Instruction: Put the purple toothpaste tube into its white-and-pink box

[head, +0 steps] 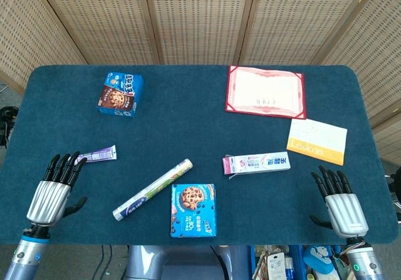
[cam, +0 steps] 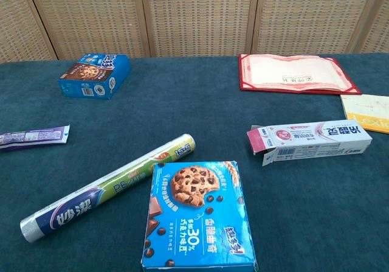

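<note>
Purple tube [head: 97, 154] lower left, lying crosswise, just beyond left hand [head: 51, 189]; fingers spread, empty. Right hand [head: 338, 198] likewise, nearer box [head: 258, 163].

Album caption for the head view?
Two open hands wait; purple toothpaste tube and its box lie apart.

Purple tube [head: 96, 154], white-and-pink box [head: 257, 163]

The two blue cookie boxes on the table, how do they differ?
The near cookie box lies flat, its big face with one large cookie upward; the far cookie box looks thicker and shows its side panel in the chest view. The near one lies beside the foil roll; the far one lies alone. Both are blue.
</note>
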Tool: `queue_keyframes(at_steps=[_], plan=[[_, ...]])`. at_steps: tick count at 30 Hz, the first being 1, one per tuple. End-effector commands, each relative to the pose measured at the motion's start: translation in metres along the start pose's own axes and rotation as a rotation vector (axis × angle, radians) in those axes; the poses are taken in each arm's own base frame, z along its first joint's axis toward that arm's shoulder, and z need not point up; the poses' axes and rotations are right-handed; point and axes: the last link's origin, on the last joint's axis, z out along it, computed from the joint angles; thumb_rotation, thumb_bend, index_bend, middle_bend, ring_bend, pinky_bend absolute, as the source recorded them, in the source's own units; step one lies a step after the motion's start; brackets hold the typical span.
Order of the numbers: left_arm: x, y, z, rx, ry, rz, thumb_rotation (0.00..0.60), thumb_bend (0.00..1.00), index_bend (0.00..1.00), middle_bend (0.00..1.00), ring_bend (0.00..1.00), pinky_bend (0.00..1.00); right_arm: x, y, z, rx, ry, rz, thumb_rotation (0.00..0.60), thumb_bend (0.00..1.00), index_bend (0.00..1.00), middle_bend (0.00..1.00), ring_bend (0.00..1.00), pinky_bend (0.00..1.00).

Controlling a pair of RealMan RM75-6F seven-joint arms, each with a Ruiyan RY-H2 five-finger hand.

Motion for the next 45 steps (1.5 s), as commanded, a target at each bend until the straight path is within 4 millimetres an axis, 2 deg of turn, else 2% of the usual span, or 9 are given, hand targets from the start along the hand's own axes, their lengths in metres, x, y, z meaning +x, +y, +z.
queue_keyframes(at_steps=[1,26,32,37,45], plan=[[0.0,-0.001,0.0,0.006,-0.001,0.003,0.6,0.23,0.0,0.0,0.0,0.0,-0.001,0.0,0.0,0.0,-0.004,-0.002,0.6,0.06,0.0,0.0,0.0,0.0],[-0.001,-0.003,0.002,0.013,-0.019,0.003,0.6,0.23,0.0,0.0,0.0,0.0,0.007,0.001,0.0,-0.009,0.081,0.016,0.6,0.06,0.0,0.0,0.0,0.0],[0.001,-0.004,0.008,0.015,-0.033,-0.021,0.6,0.23,0.0,0.0,0.0,0.0,0.007,0.002,0.0,-0.014,0.078,0.017,0.6,0.06,0.0,0.0,0.0,0.0],[0.006,-0.013,0.026,0.037,-0.05,0.014,0.6,0.23,0.0,0.0,0.0,0.0,0.006,0.001,0.001,-0.01,0.072,0.014,0.6,0.06,0.0,0.0,0.0,0.0],[0.008,-0.031,0.076,0.102,-0.165,0.039,0.6,0.23,0.0,0.0,0.0,0.0,0.004,-0.001,0.001,-0.002,0.063,0.011,0.6,0.06,0.0,0.0,0.0,0.0]])
